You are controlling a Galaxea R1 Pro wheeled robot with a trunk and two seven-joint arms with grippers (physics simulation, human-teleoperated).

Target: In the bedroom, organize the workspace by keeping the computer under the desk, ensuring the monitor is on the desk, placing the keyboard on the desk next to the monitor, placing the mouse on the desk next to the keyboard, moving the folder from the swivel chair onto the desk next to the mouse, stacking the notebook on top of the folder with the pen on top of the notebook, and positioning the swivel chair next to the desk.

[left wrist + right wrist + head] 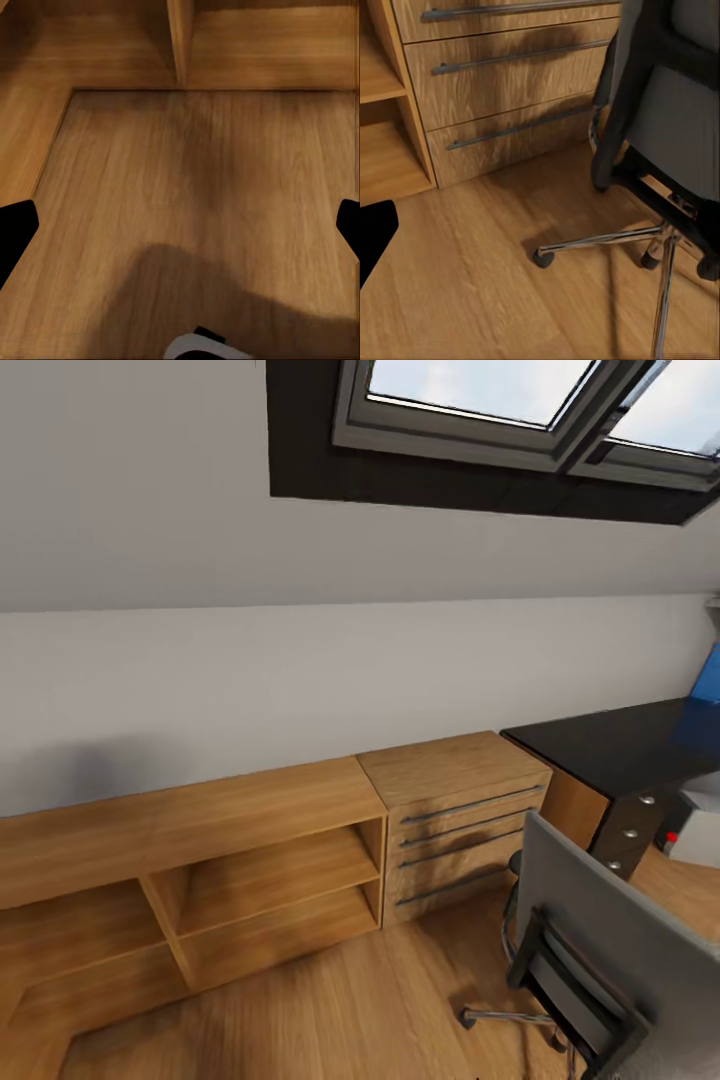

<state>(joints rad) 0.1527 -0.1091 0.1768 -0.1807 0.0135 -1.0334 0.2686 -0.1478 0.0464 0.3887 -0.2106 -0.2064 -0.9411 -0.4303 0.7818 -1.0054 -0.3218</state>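
The chair [610,950] stands with its back to the camera just off the end of the black bench [620,745], whose visible top is bare; the blue patch [708,685] at the frame edge is too cropped to identify, and a pale box with a red dot [695,830] under the bench may be the computer. Judging by this, most of the arranging is left. Left end effector [180,225] is wide open and empty above the floor [187,210]; only one finger of the right end effector [371,236] shows, so its opening cannot be told.
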